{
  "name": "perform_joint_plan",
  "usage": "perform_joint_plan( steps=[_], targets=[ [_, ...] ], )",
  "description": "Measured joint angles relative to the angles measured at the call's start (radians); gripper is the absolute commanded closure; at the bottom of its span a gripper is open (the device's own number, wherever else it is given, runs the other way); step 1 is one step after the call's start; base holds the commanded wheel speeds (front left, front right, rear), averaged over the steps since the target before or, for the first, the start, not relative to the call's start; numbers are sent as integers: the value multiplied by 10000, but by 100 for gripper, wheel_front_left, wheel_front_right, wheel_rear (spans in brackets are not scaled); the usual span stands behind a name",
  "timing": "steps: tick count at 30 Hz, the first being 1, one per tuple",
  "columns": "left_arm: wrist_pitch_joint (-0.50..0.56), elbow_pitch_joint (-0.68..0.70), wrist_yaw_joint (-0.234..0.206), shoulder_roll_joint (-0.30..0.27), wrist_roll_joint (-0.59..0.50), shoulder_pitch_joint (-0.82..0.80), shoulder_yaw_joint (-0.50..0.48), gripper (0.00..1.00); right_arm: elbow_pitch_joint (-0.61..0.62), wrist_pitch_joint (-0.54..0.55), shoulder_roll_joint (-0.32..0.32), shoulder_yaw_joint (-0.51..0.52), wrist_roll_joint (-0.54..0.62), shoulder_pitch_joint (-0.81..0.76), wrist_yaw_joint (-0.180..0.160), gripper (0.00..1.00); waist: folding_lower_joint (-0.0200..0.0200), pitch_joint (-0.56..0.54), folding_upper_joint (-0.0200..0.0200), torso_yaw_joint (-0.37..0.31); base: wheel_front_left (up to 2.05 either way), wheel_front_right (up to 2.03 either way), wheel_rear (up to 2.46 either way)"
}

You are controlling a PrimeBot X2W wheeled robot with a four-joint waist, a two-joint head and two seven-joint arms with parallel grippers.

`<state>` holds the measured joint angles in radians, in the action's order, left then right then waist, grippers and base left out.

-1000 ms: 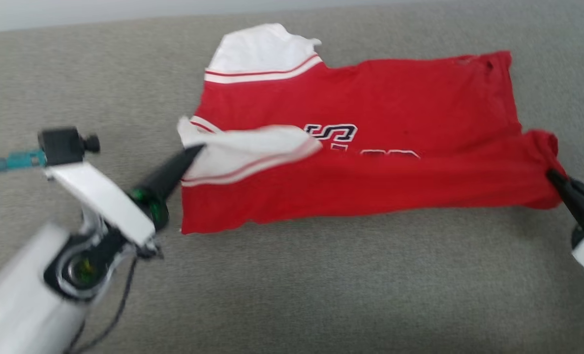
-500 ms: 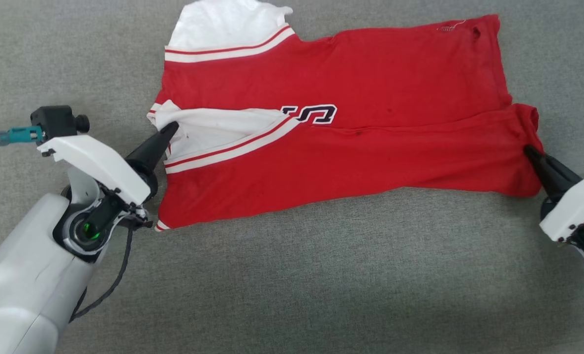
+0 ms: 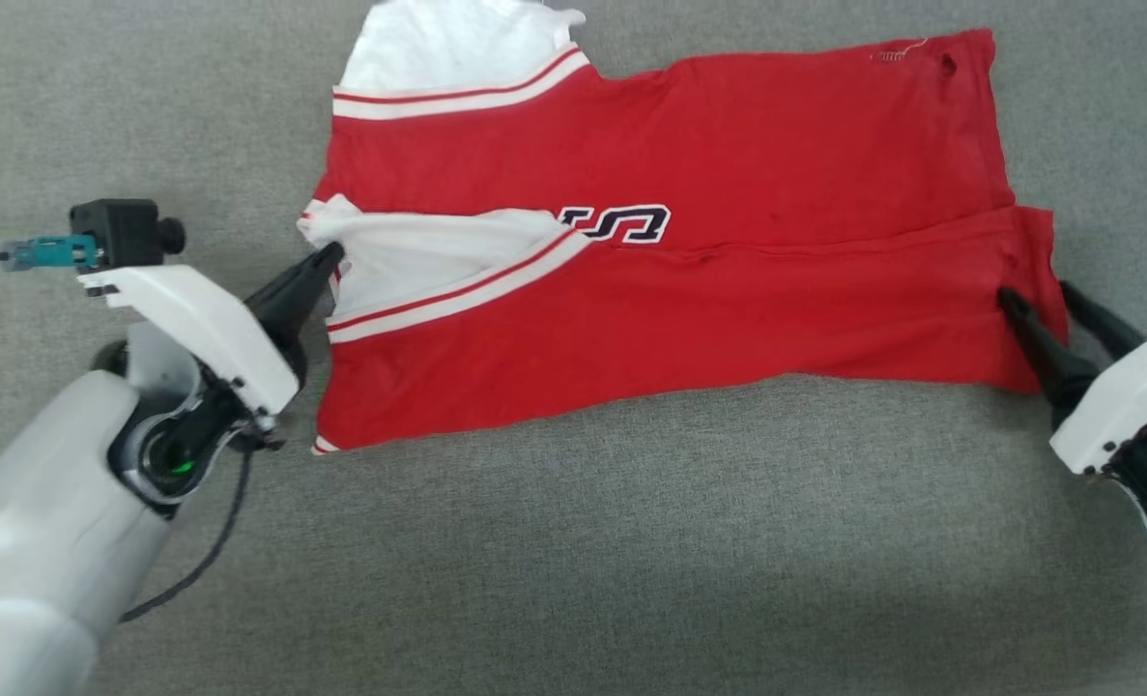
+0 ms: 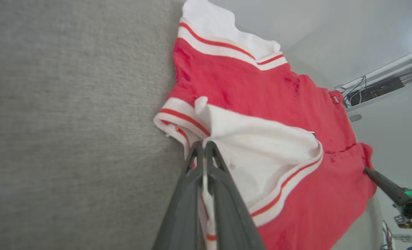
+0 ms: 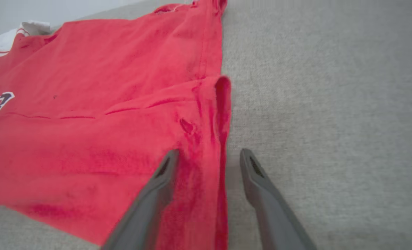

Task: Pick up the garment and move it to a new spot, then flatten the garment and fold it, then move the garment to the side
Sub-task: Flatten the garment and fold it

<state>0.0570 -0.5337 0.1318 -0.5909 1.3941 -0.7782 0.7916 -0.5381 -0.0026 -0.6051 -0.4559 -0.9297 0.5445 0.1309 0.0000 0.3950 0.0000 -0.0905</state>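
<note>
Garment [image 3: 689, 319], folded once lengthwise; folding step in hand. Left gripper [image 3: 327, 259] fingers clenched on white sleeve [image 3: 438, 256]; right gripper [image 3: 1035, 291] fingers spread astride opposite edge, grasping nothing. Next, likely: left lets go, second fold follows.

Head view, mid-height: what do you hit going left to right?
Teal cable plug → black camera block → left gripper, shut on the folded-over white sleeve → navy-and-white lettering on the soft red T-shirt → right gripper, open astride the shirt's hem.
</note>
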Motion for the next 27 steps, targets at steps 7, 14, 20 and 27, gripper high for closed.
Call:
perform_joint_plan(
  steps=[7,14,20,27],
  targets=[
    [56,844,0,-988,-974,-6,675,0,305,-387,-399,29,90,-224,0,0,0,-407,0,91,0,0,0],
    [2380,2433,-660,-1825,-926,302,1609,0,895,-460,-560,347,418,-746,0,0,0,-773,0,132,0,0,0],
    [3793,3685,-1666,-2274,-244,716,1902,0,1407,-226,-280,610,963,-949,0,0,0,-787,0,-154,0,0,0],
    [4351,3695,-2245,-2451,-12,820,1952,20,1871,71,-2,934,1277,-1147,0,0,0,-609,1,-546,0,0,0]
  ],
)
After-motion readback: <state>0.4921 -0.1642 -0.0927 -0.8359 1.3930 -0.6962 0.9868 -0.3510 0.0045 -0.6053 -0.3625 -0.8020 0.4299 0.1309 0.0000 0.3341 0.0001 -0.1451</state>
